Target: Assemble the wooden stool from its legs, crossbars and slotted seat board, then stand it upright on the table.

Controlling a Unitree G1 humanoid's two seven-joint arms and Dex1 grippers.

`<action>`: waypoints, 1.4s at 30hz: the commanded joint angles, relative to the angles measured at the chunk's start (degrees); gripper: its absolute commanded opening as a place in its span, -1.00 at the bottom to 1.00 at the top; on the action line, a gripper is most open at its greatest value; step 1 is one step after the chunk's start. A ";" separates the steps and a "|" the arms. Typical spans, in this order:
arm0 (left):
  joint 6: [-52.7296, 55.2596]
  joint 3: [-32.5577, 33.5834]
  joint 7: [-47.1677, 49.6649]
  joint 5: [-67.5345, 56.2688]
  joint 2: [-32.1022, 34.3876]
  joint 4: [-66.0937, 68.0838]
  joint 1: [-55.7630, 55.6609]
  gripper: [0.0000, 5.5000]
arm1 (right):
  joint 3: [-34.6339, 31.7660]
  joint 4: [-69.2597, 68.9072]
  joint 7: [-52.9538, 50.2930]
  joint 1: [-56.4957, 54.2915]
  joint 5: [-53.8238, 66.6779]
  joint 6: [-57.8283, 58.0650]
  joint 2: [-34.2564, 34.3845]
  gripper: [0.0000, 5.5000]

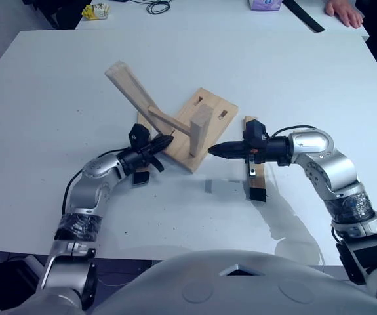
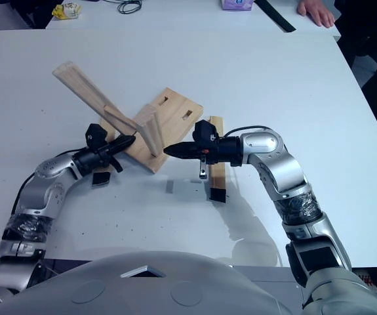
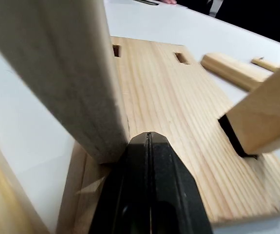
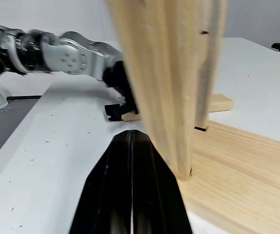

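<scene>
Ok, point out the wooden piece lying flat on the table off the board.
The bar right of the seat board, flat on the table; the others rise from that board.

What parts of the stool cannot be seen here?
Left eye view: the left gripper hides where the tilted leg meets the seat board.
Same view: the right gripper covers the middle of the loose leg.
Right wrist view: the top edge cuts off the upright leg.

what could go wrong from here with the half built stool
The tilted leg leans far out from the seat board; a push from the shut left gripper at its base might lever it loose. The shut right gripper sits beside the upright leg and could knock it askew.
</scene>
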 commanded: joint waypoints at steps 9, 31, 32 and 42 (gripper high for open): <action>1.98 2.82 0.03 -4.08 -1.59 -15.41 7.02 -1.00 | 1.07 43.77 -20.64 -20.75 -24.94 -26.01 5.18 -0.99; 6.76 -5.55 2.21 6.40 2.42 -13.81 9.04 -1.00 | 11.62 68.94 -10.24 -31.09 -41.46 -44.52 5.28 -0.99; 6.00 -5.49 1.49 7.16 3.43 -12.13 8.29 -1.00 | 11.48 67.62 -8.87 -30.27 -40.92 -44.80 4.42 -0.99; -0.36 -3.21 -3.32 9.24 9.28 -1.16 1.43 -1.00 | 8.74 40.01 6.48 -15.67 -30.86 -39.29 -6.60 -0.99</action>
